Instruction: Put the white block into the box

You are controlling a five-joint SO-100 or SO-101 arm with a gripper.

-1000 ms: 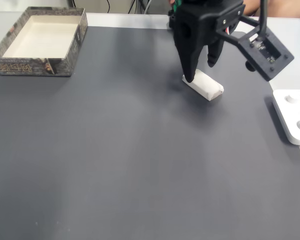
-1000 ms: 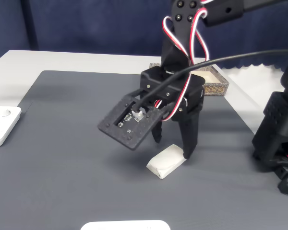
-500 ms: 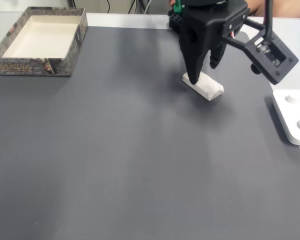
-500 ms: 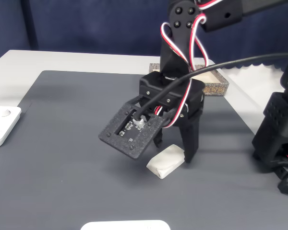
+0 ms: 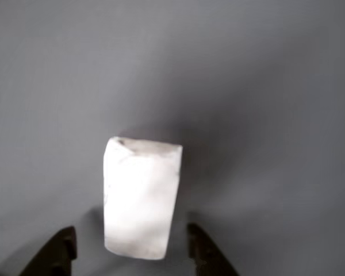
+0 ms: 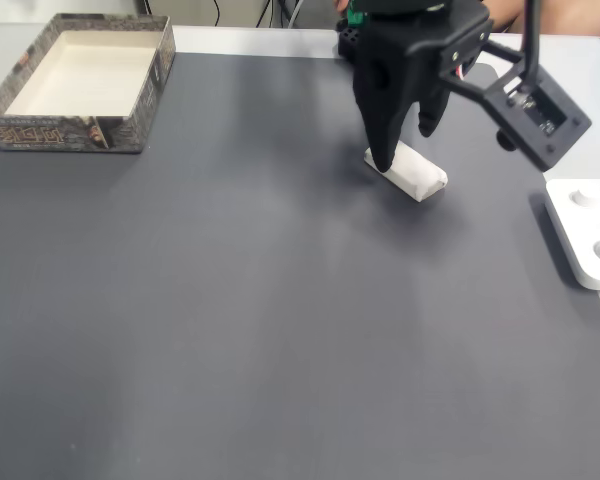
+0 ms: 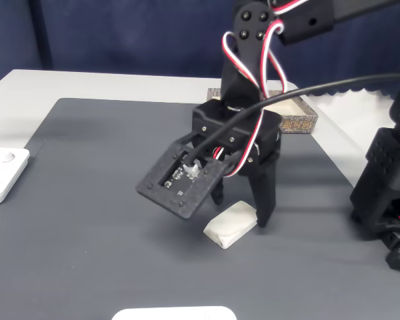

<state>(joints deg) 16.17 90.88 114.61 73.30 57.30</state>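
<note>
The white block (image 6: 407,171) lies flat on the dark mat (image 6: 230,300), upper right of centre. The gripper (image 5: 129,253) straddles one end, jaws spread wider than the block, gripping nothing. The box (image 6: 40,130) sits upper left, well apart.

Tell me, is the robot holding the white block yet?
Not yet. The end effector is open, with a finger on each side of the white block, which lies on the dark mat. Nothing is held.
</note>
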